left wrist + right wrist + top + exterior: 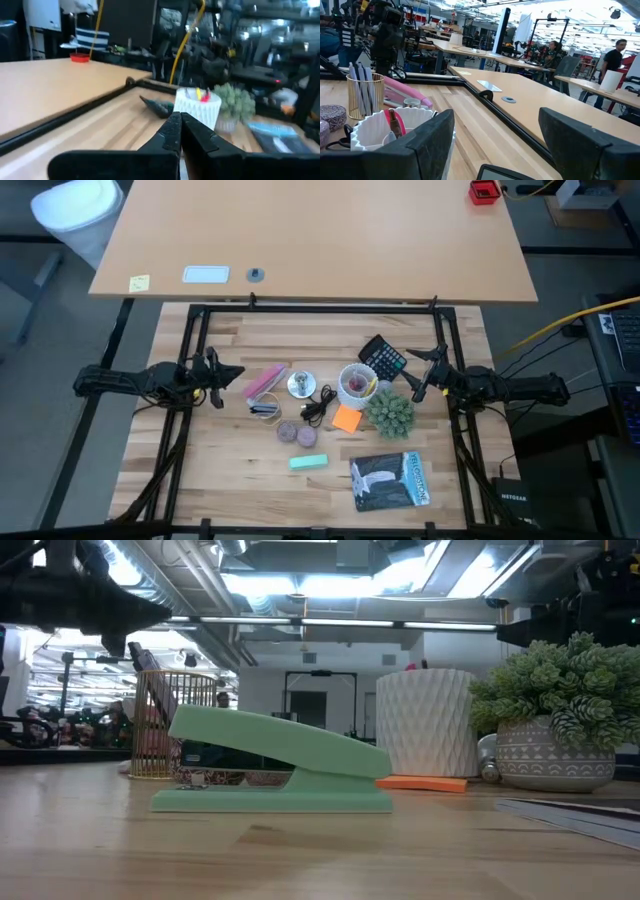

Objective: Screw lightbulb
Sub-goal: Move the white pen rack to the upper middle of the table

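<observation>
A round silvery socket disc (299, 384) with a black cord (318, 406) lies on the wooden table at mid-table. Its middle shows pale; whether that is the lightbulb I cannot tell, and no bulb shows apart from it. My left gripper (224, 374) hangs shut above the table's left side, left of the disc, its fingers (172, 131) pressed together and holding nothing. My right gripper (416, 374) hangs open above the right side, beside the white cup (355, 384); nothing is between its fingers (436, 140).
Between the arms lie a pink object (265, 380), a gold wire pen holder (365, 95), a calculator (383, 358), an orange note pad (347, 418), a potted plant (390, 412), a green stapler (275, 765) and a book (390, 482). A black frame (320, 308) borders the table.
</observation>
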Robot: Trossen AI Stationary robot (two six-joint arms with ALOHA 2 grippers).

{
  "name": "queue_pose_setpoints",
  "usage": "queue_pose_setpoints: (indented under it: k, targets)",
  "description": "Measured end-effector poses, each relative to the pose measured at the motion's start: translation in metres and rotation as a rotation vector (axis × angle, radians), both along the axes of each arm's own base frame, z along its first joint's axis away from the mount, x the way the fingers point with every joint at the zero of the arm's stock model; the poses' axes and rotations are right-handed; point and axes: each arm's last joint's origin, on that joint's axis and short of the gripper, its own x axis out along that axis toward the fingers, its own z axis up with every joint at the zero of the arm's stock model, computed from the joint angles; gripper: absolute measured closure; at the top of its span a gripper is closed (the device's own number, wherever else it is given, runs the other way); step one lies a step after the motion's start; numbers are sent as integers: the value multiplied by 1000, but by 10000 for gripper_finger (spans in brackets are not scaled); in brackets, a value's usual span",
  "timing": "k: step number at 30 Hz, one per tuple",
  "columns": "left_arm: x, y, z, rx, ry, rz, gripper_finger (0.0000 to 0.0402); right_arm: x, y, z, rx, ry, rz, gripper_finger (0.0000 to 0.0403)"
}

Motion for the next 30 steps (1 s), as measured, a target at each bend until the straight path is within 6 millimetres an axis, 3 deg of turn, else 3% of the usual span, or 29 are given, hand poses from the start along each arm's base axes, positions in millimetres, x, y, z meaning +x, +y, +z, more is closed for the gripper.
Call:
queue_pose_setpoints:
  k: [6, 12, 20, 30]
  targets:
    - [-2, 0, 24, -84, -267, -46, 402, 0, 0, 2, 2, -18, 0, 107]
    - [10, -3, 32, -97, -343, -127, 402, 0, 0, 2, 1, -19, 4, 107]
    - [53, -8, 39, -126, -204, -129, 402, 1, 3, 2, -8, -21, 104, 107]
    - [125, -12, 61, 125, 79, -93, 402, 1, 2, 2, -6, -18, 86, 107]
